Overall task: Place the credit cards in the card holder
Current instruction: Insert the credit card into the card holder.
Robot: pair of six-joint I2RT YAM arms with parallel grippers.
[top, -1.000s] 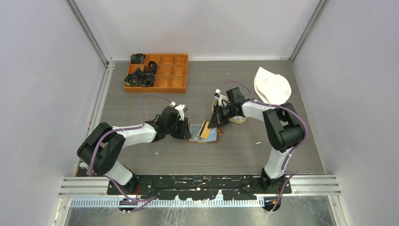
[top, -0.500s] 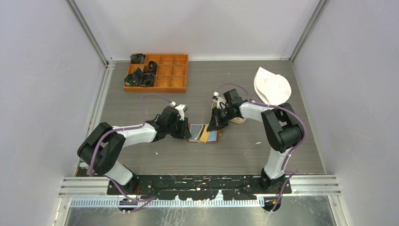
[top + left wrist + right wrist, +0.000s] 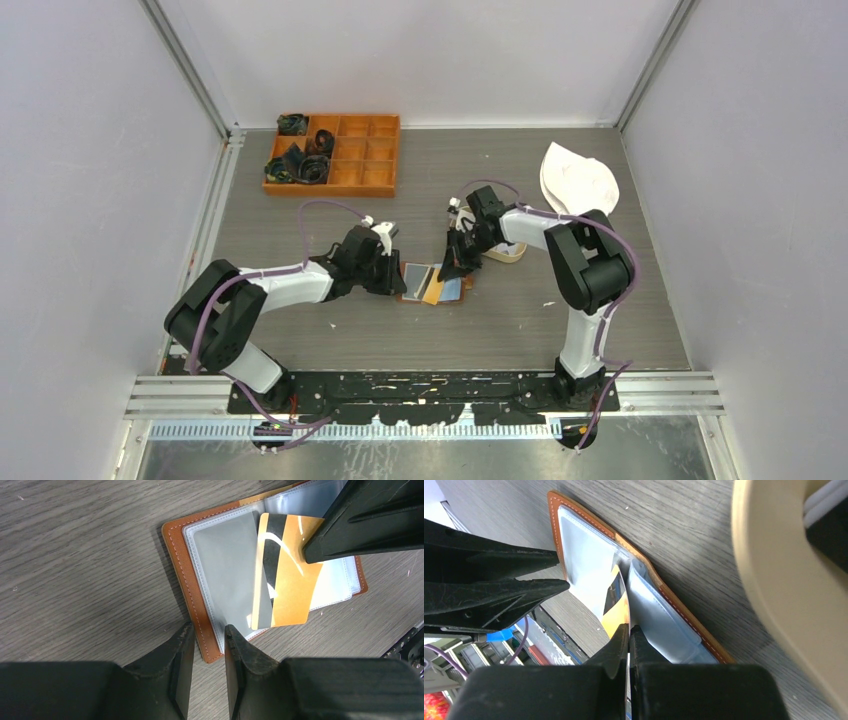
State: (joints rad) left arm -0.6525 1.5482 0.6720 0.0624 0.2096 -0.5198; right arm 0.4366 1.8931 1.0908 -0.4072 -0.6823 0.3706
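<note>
The card holder [image 3: 415, 283] lies open on the table, brown leather with clear sleeves [image 3: 180, 555] [image 3: 684, 617]. A grey credit card [image 3: 225, 565] sits in its left sleeve. My right gripper [image 3: 452, 268] [image 3: 629, 627] is shut on an orange credit card with a black stripe [image 3: 287, 580] [image 3: 616, 612], held slanted over the holder's middle fold. My left gripper [image 3: 395, 283] [image 3: 206, 635] stands partly open at the holder's near left corner. One of its fingers is on the table beside the leather edge, the other rests on the sleeve.
An orange compartment box [image 3: 332, 153] with black items stands at the back left. A white cloth [image 3: 578, 183] lies at the back right. A tan oval tray [image 3: 503, 254] [image 3: 784, 580] sits just right of my right gripper.
My right gripper has shifted slightly left and lower with the orange card, bringing it closer over the holder. The left arm has not moved.
</note>
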